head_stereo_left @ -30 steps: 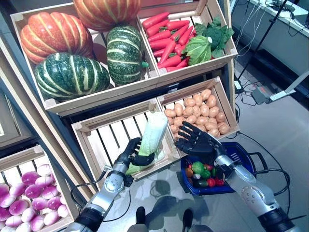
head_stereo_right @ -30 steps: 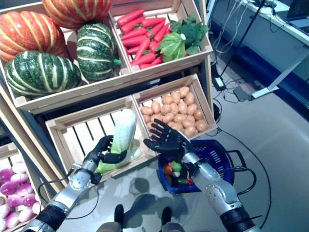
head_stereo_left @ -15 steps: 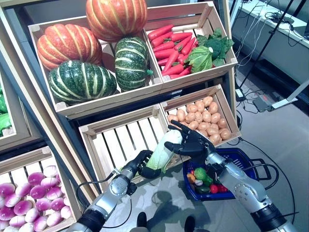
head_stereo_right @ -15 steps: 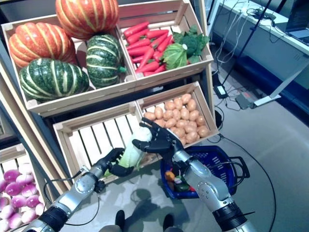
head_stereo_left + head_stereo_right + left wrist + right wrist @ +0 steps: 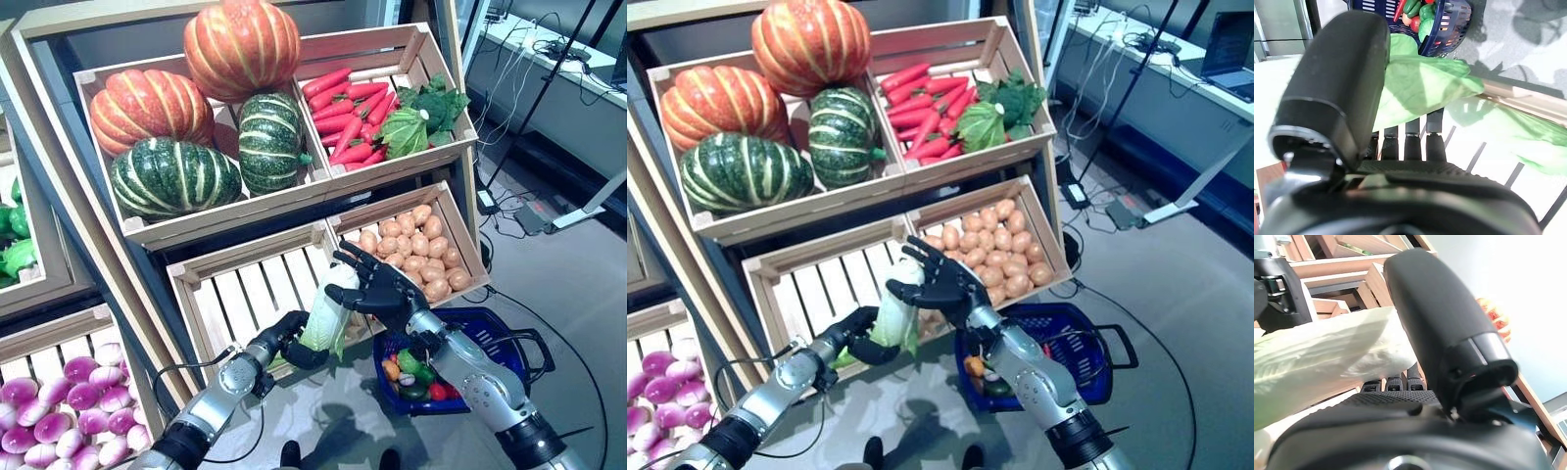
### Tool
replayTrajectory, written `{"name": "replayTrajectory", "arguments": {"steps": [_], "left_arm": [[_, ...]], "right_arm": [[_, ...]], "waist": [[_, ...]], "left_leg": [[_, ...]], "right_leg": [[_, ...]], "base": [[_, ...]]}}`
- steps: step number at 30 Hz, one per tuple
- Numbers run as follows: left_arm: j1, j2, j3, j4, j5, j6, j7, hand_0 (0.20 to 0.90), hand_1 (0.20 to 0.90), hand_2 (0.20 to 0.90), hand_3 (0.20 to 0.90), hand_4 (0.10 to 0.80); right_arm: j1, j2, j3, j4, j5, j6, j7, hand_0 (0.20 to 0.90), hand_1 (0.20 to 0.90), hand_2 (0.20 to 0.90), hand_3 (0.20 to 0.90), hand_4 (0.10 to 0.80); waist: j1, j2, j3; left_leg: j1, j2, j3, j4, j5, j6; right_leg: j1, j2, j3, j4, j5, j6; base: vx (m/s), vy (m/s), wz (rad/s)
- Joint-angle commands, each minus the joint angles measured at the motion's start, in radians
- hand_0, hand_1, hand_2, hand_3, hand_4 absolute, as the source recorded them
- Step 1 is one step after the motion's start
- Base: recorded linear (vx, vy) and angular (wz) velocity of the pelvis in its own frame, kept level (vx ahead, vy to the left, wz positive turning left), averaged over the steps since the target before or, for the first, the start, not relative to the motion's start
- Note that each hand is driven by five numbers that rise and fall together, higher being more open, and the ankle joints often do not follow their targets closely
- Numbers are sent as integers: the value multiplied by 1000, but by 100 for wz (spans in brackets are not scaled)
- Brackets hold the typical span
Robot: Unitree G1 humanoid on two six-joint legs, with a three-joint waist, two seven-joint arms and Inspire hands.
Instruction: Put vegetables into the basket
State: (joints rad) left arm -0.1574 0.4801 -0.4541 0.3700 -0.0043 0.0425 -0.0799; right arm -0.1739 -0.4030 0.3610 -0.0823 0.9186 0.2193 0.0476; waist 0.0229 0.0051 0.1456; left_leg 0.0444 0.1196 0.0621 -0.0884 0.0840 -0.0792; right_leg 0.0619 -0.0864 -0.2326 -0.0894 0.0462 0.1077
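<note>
the left hand (image 5: pixel 291 338) curls round the leafy base of the cabbage (image 5: pixel 330 311), held above the slatted crate's front edge (image 5: pixel 257 262); the right hand (image 5: pixel 377 291), fingers spread, cups its pale top. i'd close the right fully before the left lets go, then swing to the basket (image 5: pixel 490 338) on the floor

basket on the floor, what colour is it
Dark blue basket with black handles, clearest in the left eye view.
</note>
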Motion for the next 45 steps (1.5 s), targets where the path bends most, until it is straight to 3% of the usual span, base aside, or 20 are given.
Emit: {"name": "replayTrajectory", "arguments": {"steps": [1, 7, 17, 26, 27, 42, 43, 44, 45], "left_arm": [[-145, -7, -36, -58, -28, -78, 28, 300, 300, 300, 300, 400], [-132, -1, -19, -79, -16, -69, 30, 300, 300, 300, 300, 400], [-131, 6, -4, -96, -20, -40, 17, 300, 300, 300, 300, 400], [-116, 16, 12, -106, -30, -35, 11, 300, 300, 300, 300, 400], [-116, 16, 14, -109, -34, -30, 10, 300, 300, 300, 300, 400], [-109, 1, 16, -129, -106, -21, 2, 300, 300, 300, 300, 400], [-110, 0, 16, -130, -111, -22, 1, 335, 335, 335, 335, 424], [-111, 0, 18, -137, -124, -21, 0, 900, 900, 900, 900, 800], [-113, -1, 18, -145, -142, -25, 9, 900, 900, 900, 900, 800]], "right_arm": [[-128, 77, 23, -45, 43, -69, 28, 900, 900, 900, 900, 800], [-114, 51, 48, -6, -20, 32, 66, 900, 900, 900, 900, 800], [-116, 6, 75, 53, -101, 119, 151, 900, 900, 900, 900, 800], [-102, -4, 81, 73, -67, 128, 155, 900, 900, 900, 900, 800], [-100, 1, 79, 78, -65, 117, 154, 300, 300, 300, 300, 400], [-88, 69, 65, 117, -5, -4, 82, 300, 300, 300, 300, 400], [-89, 69, 64, 118, -1, -11, 84, 300, 300, 300, 300, 400], [-89, 73, 62, 118, 6, -25, 79, 300, 300, 300, 300, 400], [-90, 74, 57, 116, 12, -41, 75, 300, 300, 300, 300, 400]], "waist": [[11, -27, -65], [14, -35, -70], [18, -47, -75], [21, -52, -78], [20, -51, -79], [22, -40, -82], [21, -39, -81], [22, -38, -80], [22, -37, -79]], "left_leg": [[17, -11, -2, 1, -71, -14], [15, -10, -7, 1, -71, -15], [16, -8, -10, 1, -69, -16], [18, -5, -10, 1, -66, -18], [20, -5, -9, 1, -66, -17], [22, -4, -6, 1, -69, -15], [22, -4, -6, 1, -69, -15], [22, -4, -7, 1, -69, -14], [21, -5, -8, 1, -69, -14]], "right_leg": [[20, -41, -11, 2, -3, 28], [17, -41, -12, 2, -1, 30], [17, -39, -12, 2, 2, 31], [18, -40, -11, 2, 6, 34], [18, -40, -10, 2, 6, 35], [19, -46, -8, 2, 6, 37], [19, -46, -8, 2, 6, 37], [19, -46, -8, 2, 6, 37], [17, -46, -6, 2, 6, 37]], "base": [[0, 0, 0], [0, 0, 0], [0, 0, 0], [0, 0, 0], [0, 0, 0], [0, 0, 0], [0, 0, 0], [0, 0, 0], [0, 0, 0]]}}
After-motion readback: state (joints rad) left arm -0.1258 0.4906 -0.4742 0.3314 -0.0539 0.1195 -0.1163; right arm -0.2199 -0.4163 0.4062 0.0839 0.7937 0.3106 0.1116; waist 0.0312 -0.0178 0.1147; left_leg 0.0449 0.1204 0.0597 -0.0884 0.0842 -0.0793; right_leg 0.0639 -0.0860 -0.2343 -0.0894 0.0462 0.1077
